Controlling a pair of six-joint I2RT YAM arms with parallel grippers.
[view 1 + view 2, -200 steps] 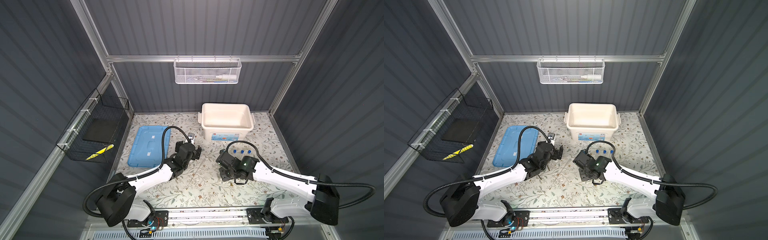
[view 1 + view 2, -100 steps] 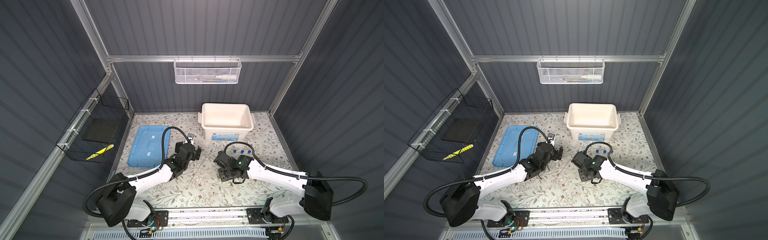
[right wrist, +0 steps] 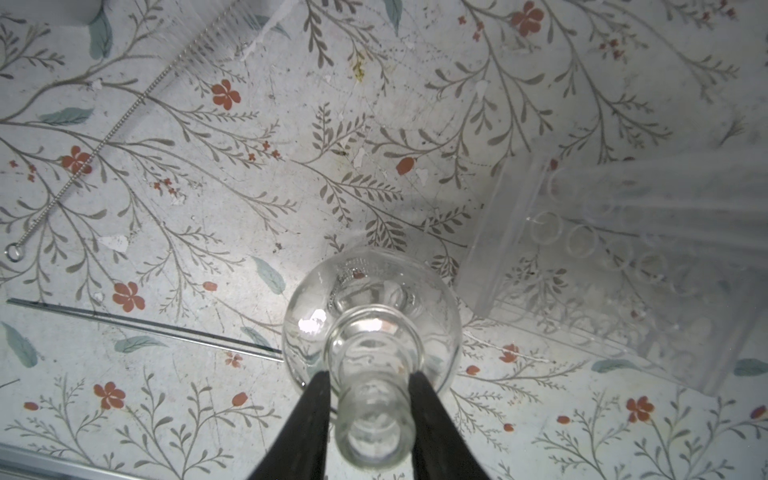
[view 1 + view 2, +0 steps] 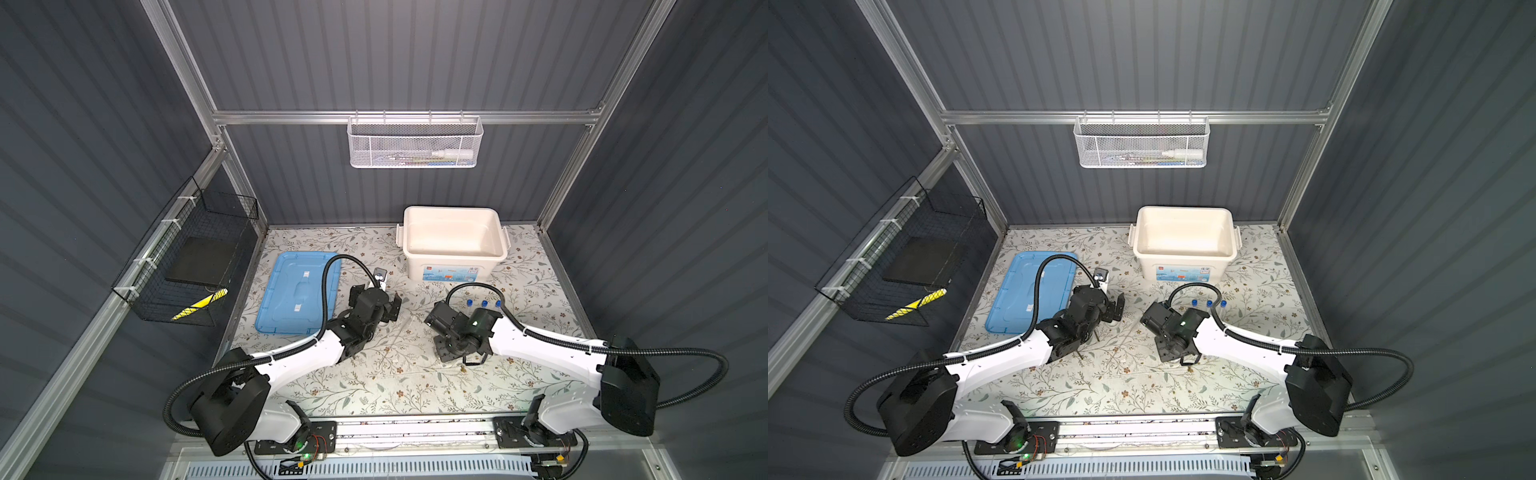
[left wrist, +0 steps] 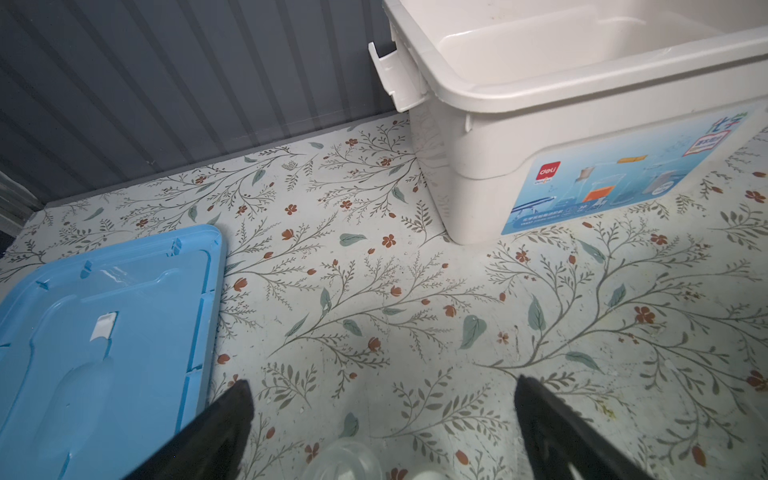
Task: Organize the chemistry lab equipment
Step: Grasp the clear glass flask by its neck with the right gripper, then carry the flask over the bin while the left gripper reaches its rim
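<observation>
Pickup seems under way: right hand [image 3: 369, 376] pinches the neck of the glass flask [image 3: 370, 299], standing on the desk [image 4: 374, 374] at 6 o'clock from the white storage bin [image 4: 453, 270]; left hand [image 5: 382, 382] gapes empty; next, probably a steady vertical lift.

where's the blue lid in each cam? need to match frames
Top view: lid lies flat at the left, left of the bin.
Top view: lid again left of the bin.
Left wrist: lid beside the open jaws of the left gripper.
Right wrist: not in it.
Shared landmark: the bin, seen in all but the right wrist.
</observation>
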